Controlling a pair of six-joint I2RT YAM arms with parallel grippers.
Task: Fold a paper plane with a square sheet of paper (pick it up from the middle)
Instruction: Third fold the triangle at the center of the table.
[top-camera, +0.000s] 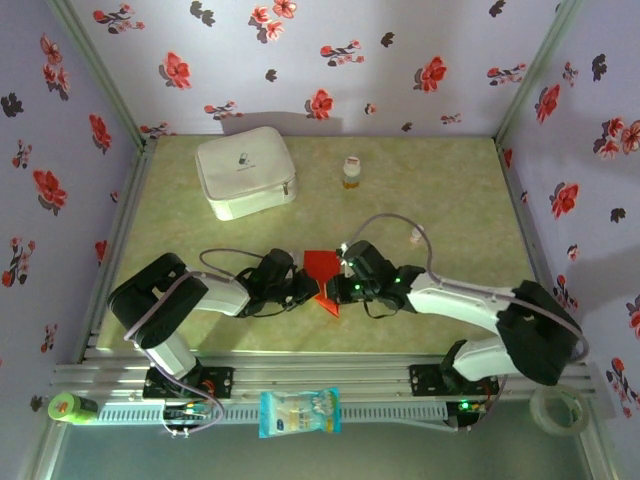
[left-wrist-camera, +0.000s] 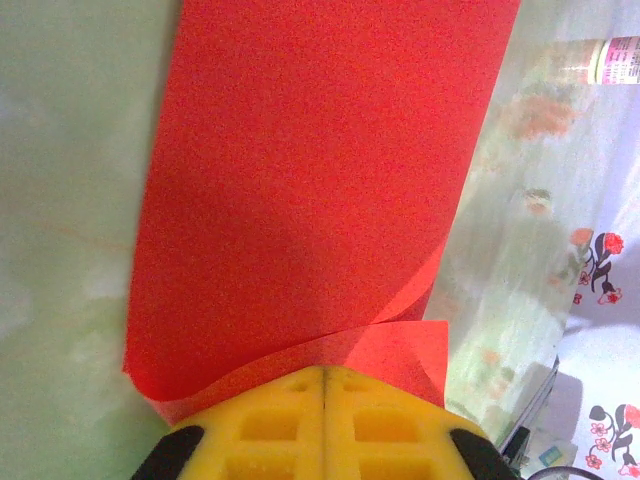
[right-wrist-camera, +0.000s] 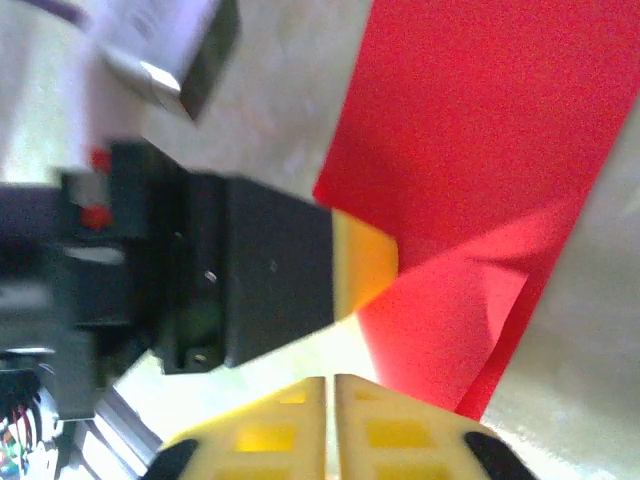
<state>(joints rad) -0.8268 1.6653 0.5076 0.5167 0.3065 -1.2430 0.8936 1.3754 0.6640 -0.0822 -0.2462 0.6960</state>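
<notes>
The red sheet of paper (top-camera: 321, 268) lies partly folded on the table (top-camera: 470, 200) between both arms. The left end effector (left-wrist-camera: 323, 415), pads pressed together, seems to pinch its near edge, with the sheet's length running straight ahead. The right end effector (right-wrist-camera: 330, 415) is still closing, just beside a corner.

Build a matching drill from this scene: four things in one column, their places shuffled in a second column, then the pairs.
1. bright red folded paper sheet
2. white rounded zip case
3. small amber-bottomed bottle
4. blue-and-white snack packet

A. on the near frame rail
B. far left of the table
C. between left pincer and right pincer
D. far centre, right of the case

Pairs: 1-C, 2-B, 3-D, 4-A
</notes>
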